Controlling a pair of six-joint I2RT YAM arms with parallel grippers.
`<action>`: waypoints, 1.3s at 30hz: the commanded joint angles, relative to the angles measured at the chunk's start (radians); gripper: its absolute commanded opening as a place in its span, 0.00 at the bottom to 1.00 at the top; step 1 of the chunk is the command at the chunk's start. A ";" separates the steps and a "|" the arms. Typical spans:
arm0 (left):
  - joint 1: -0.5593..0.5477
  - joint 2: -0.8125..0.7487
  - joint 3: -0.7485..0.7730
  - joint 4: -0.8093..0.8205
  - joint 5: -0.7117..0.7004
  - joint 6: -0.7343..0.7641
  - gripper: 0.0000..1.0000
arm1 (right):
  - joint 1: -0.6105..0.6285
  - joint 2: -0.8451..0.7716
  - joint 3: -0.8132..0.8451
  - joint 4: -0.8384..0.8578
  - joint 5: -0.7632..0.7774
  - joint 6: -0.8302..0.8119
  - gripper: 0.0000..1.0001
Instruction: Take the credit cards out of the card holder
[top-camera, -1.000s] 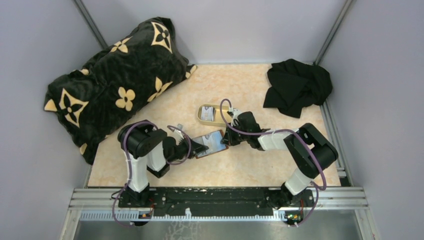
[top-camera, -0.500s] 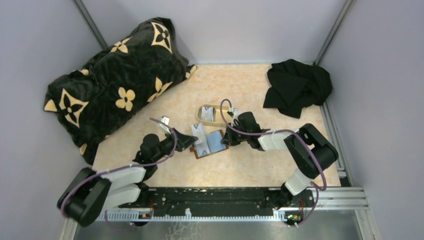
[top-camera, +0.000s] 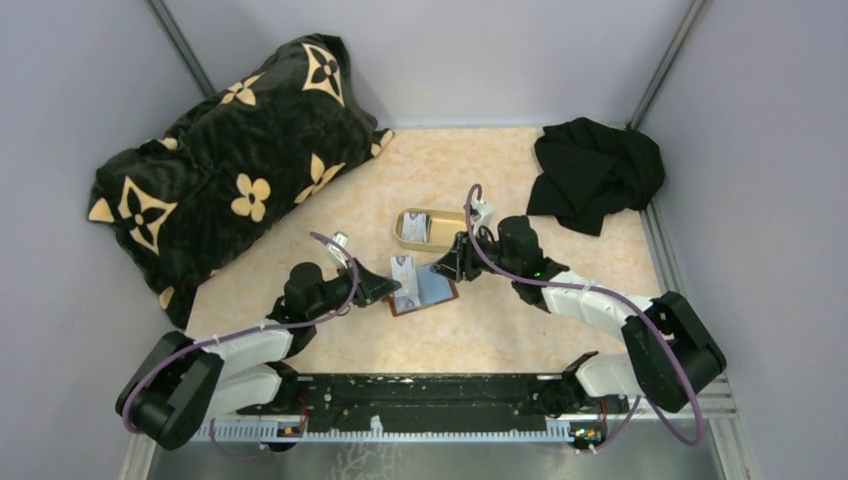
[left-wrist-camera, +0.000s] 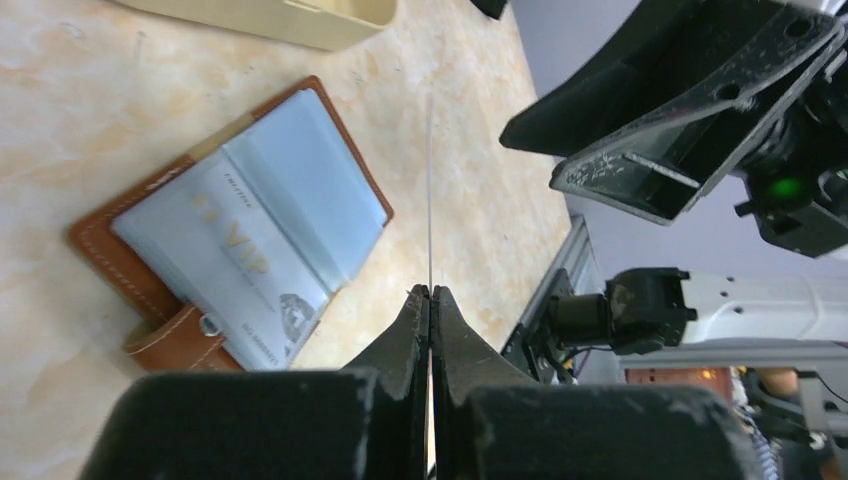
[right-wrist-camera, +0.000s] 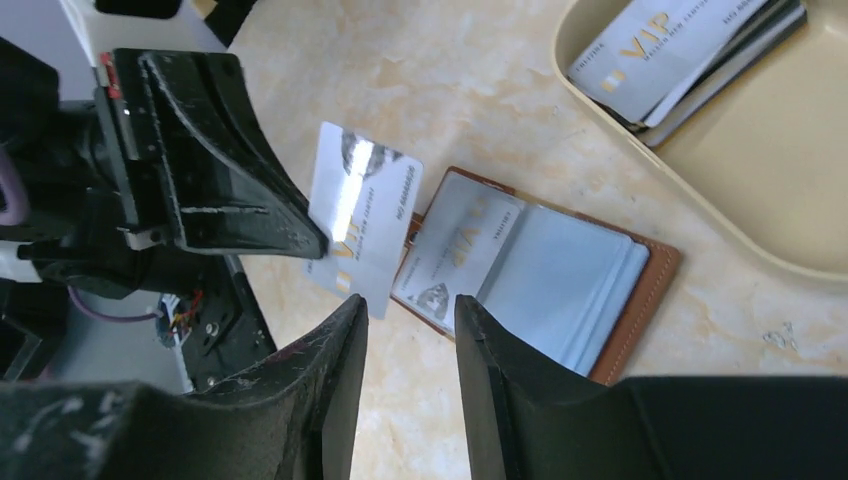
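The card holder lies open on the table, brown edges and pale blue inside. A white VIP card sits in its left pocket. My left gripper is shut on a credit card, held up over the holder's left half. In the left wrist view that card is a thin edge-on line rising from my left gripper. In the right wrist view its silver face shows beside the card holder. My right gripper hovers open over the holder's far edge, and the right gripper holds nothing.
A tan oval tray behind the holder contains credit cards. A black-and-gold patterned pillow fills the back left. A black cloth lies at the back right. The rail with the arm bases runs along the near edge.
My left gripper drew a card out of the holder and holds it up over the holder's left half. My right gripper opened, came off the holder and rose slightly toward the tray.
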 joint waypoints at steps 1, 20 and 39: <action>0.005 0.050 -0.008 0.227 0.126 -0.079 0.00 | -0.005 -0.007 0.057 0.051 -0.074 -0.013 0.39; 0.004 0.160 0.043 0.469 0.231 -0.182 0.00 | -0.005 0.074 -0.002 0.296 -0.245 0.092 0.30; 0.004 -0.063 0.012 -0.036 -0.102 -0.052 0.57 | -0.108 0.149 0.078 0.369 -0.198 0.192 0.00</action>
